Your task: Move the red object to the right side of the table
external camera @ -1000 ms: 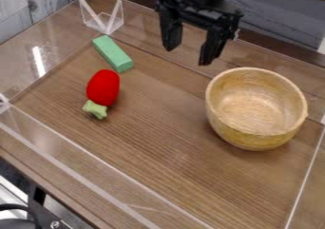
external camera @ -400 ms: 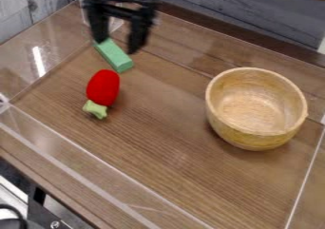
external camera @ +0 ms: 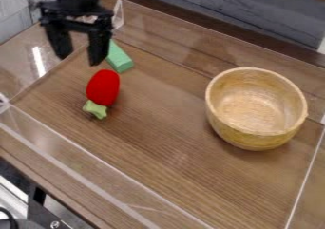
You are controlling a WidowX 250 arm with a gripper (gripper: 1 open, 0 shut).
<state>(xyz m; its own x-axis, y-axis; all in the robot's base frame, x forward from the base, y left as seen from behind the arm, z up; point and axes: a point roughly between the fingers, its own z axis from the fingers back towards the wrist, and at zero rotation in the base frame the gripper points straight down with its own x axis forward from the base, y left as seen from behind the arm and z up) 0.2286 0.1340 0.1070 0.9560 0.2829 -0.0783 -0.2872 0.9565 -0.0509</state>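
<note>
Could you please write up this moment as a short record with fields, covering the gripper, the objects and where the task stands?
gripper: gripper open, pointing down, holding nothing, above and just behind the red object
red object: red object lying on the left part of the table, leafy stub toward the camera
green block: green block behind the red object, partly hidden by the gripper
wooden bowl: wooden bowl upright on the right, empty
task status: red object not yet grasped or moved
</note>
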